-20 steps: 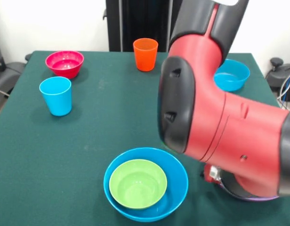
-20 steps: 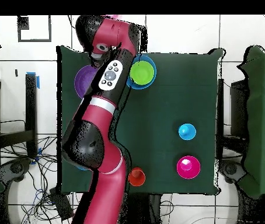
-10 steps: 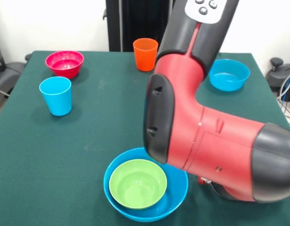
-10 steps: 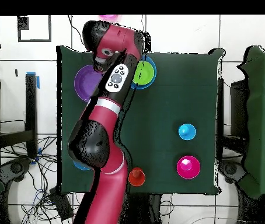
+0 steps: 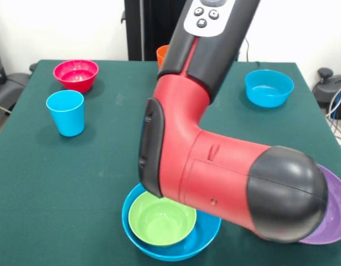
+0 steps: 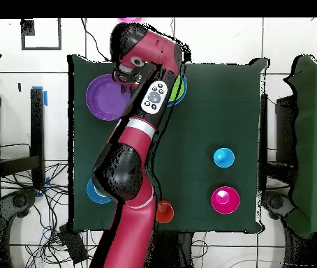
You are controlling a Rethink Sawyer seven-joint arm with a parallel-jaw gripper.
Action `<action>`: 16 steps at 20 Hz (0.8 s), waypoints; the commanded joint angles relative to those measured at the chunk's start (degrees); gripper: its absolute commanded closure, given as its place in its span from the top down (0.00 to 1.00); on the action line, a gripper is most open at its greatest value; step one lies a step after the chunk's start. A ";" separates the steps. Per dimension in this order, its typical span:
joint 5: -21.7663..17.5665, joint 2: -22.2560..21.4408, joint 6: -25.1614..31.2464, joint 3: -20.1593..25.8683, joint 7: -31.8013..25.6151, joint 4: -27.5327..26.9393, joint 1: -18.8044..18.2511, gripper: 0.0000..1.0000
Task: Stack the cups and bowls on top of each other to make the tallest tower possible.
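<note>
Gripper (image 6: 124, 72) at the arm's (image 5: 215, 166) end, its fingers closing. It hangs over the purple bowl's (image 6: 105, 98) rim. Beside it, a lime green bowl (image 5: 161, 216) nests inside a blue bowl (image 5: 206, 234). Well apart: light blue cup (image 5: 66, 112), pink bowl (image 5: 76, 74), second blue bowl (image 5: 268, 87).

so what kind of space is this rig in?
Looks like a robotics lab or test cell. A green-covered table holds only plastic cups and bowls, loose cables trail over a white tiled floor, and the red arm reaches over the table.
</note>
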 commanded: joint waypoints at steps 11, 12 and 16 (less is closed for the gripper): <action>9.07 4.07 -2.52 10.64 -4.72 -7.98 -1.26 0.00; 8.68 4.05 -2.19 11.44 -5.66 -7.91 -1.23 0.00; 10.45 3.54 -0.72 13.08 -7.88 -9.11 -1.97 0.00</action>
